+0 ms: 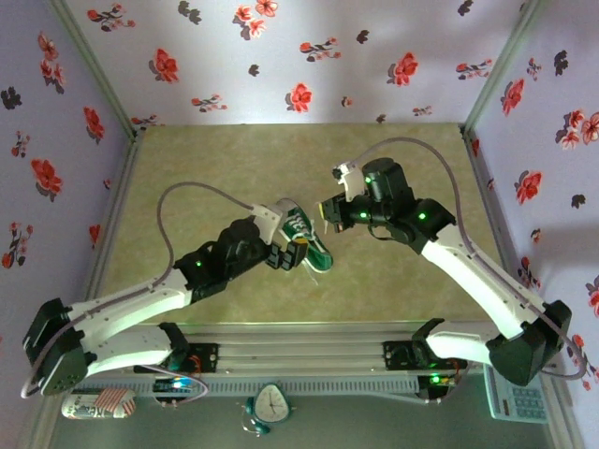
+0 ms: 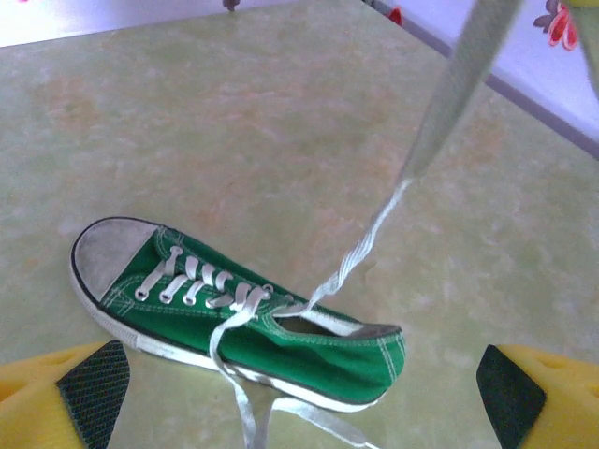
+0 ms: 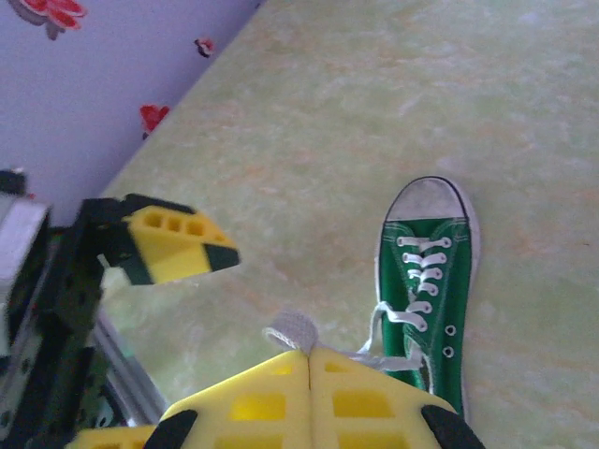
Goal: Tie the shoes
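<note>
Entry. The sneaker stands on its sole at about the middle of the table, between my two arms. From the left wrist I see it side-on: green canvas, white toe cap to the left, heel to the right, sole flat on the surface.

The left gripper sits just beside the shoe on its near-left side. In its own camera the left gripper is spread wide, one jaw at each lower corner. It holds nothing and touches nothing.

The right gripper is just right of the shoe, toward the far side. In its own camera the right gripper has its jaws pressed together on a white lace. A short stub pokes out past the tips and the rest runs across to the eyelets.

From the left wrist, that lace rises off the top eyelets, up and to the right, straight and clear of the table. A loose lace end trails from the shoe's near side onto the surface.
</note>
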`<action>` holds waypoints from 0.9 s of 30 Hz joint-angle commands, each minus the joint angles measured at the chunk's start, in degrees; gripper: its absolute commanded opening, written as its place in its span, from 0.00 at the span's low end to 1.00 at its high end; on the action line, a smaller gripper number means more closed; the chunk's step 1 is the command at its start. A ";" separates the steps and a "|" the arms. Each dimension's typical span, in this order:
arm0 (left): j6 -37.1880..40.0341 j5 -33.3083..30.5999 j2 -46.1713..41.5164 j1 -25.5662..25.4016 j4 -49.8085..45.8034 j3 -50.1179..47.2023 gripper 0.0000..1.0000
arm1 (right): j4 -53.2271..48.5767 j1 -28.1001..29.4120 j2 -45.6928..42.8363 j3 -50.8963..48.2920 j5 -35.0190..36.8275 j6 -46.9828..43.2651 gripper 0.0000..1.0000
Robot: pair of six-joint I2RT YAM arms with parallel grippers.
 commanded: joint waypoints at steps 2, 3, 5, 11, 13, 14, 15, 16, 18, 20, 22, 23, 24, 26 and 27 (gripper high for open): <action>2.62 7.43 2.31 1.17 5.80 2.48 1.00 | -2.20 1.13 2.25 3.04 -3.54 -1.21 0.00; 2.89 7.72 2.81 1.32 5.89 3.15 1.00 | -2.71 1.55 2.74 3.41 -3.44 -1.58 0.00; 2.92 7.74 3.63 2.30 5.72 4.12 1.00 | -3.09 2.28 2.98 3.50 -3.32 -2.07 0.00; 2.20 8.17 5.22 5.96 5.45 5.47 0.88 | -4.71 3.81 2.75 3.60 -1.59 -3.28 0.00; 2.62 9.53 5.71 6.09 5.45 6.28 0.86 | -5.26 4.01 2.75 3.60 -1.52 -3.54 0.00; 2.81 10.31 6.04 6.09 5.43 6.67 0.85 | -5.44 4.18 2.73 3.67 -1.45 -3.63 0.00; 2.99 11.40 6.38 6.05 5.45 7.10 0.84 | -5.47 4.19 2.73 3.62 -1.43 -3.72 0.00; 3.15 12.35 6.71 6.09 5.45 7.53 0.83 | -5.58 4.29 2.81 3.68 -1.34 -3.76 0.00; 3.28 13.95 7.28 6.09 5.45 8.18 0.78 | -5.82 4.49 3.07 3.85 -1.13 -3.85 0.00; 3.25 14.90 7.60 6.09 5.49 8.63 0.69 | -5.82 4.54 3.25 3.91 -0.86 -3.87 0.00; 2.70 14.93 7.64 6.09 5.20 8.68 0.48 | -5.82 4.60 3.65 4.00 -0.43 -3.85 0.00; 2.50 14.93 7.62 6.13 4.95 8.65 0.38 | -5.80 4.63 3.83 4.11 -0.02 -3.79 0.00; 2.03 14.68 7.58 6.31 4.54 8.48 0.27 | -5.86 4.77 3.87 4.13 0.77 -3.77 0.00; 0.67 14.12 7.28 6.66 4.01 7.68 0.10 | -5.77 5.03 3.67 3.87 2.71 -3.53 0.00; -0.28 13.40 6.92 6.89 3.96 6.91 0.01 | -5.61 5.21 3.32 3.67 4.06 -3.50 0.00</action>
